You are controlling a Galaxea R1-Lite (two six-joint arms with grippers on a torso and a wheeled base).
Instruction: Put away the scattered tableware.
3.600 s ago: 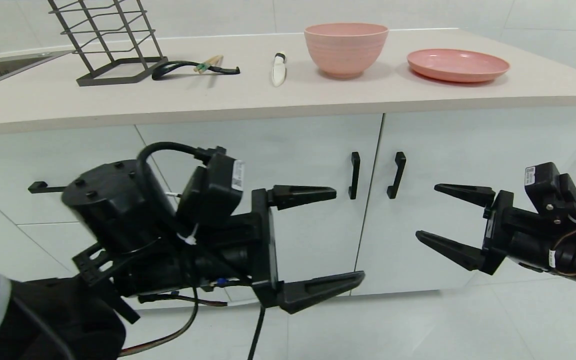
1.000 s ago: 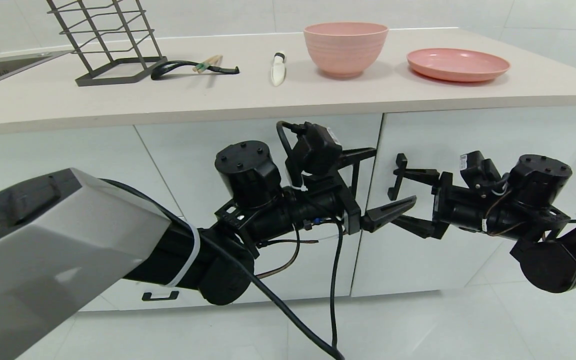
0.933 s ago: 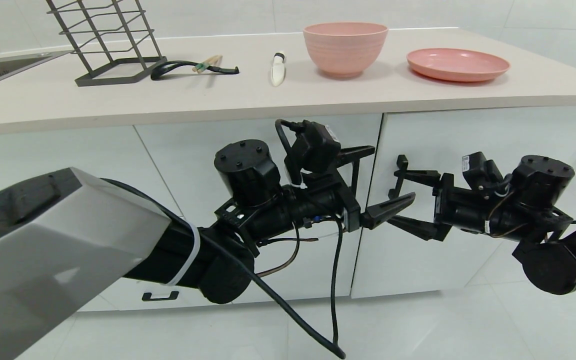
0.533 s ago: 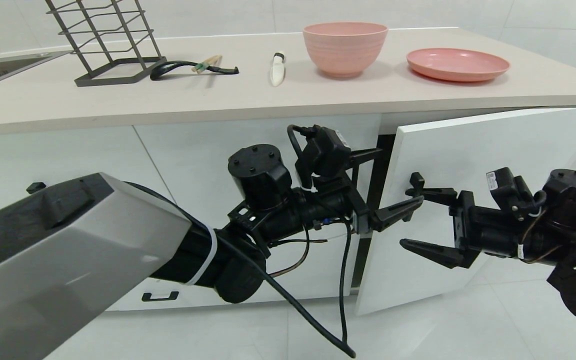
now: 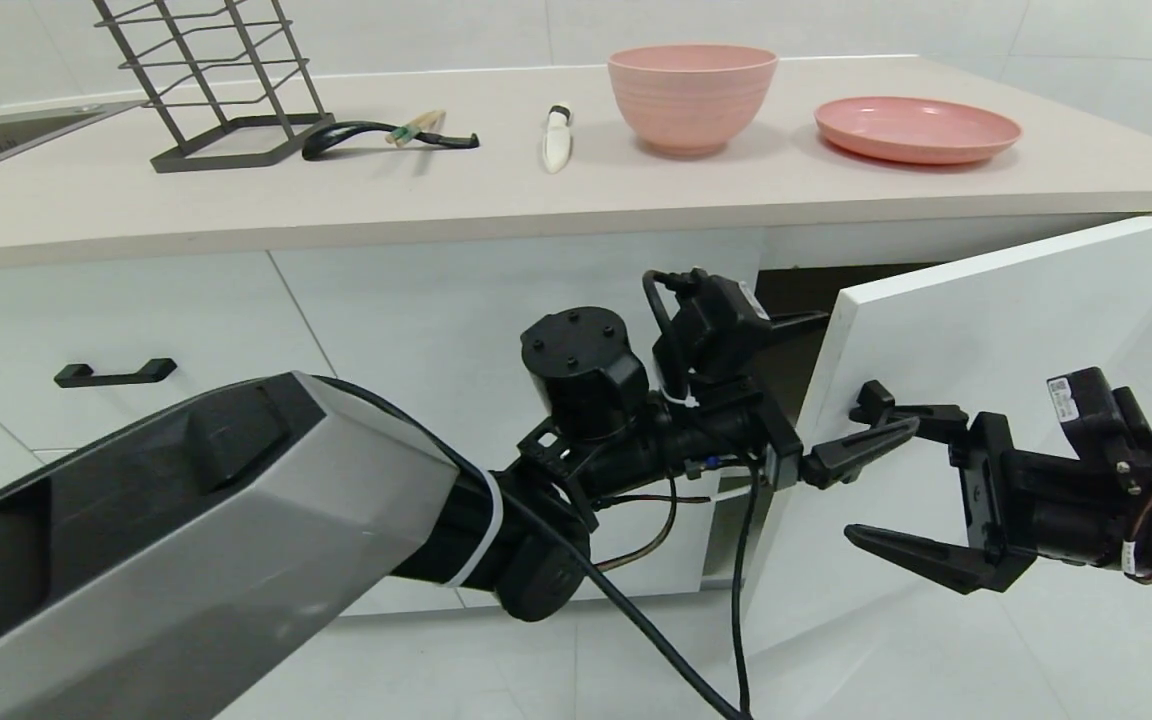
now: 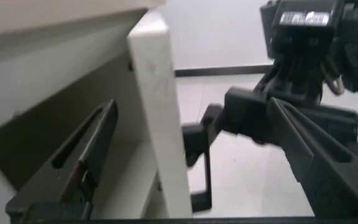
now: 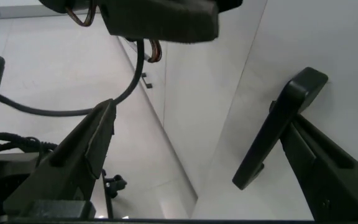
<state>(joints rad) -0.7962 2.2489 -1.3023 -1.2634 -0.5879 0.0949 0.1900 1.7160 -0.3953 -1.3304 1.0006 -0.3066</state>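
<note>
- The left pincer (image 5: 861, 375) is spread and straddles the free edge of the right cabinet door (image 5: 1016, 310), with 1 finger inside the cabinet and 1 outside.
- The right pincer (image 5: 871, 470) is also spread, in front of that door, with its upper finger at the black handle (image 5: 870, 400).
- The door stands partly open.
- On the table (image 5: 336, 200) are a pink bowl (image 5: 691, 95), a pink plate (image 5: 916, 128) to its right, a white utensil (image 5: 557, 140) to its left, and a black utensil (image 5: 356, 135) just beside the wire rack (image 5: 221, 150).
</note>
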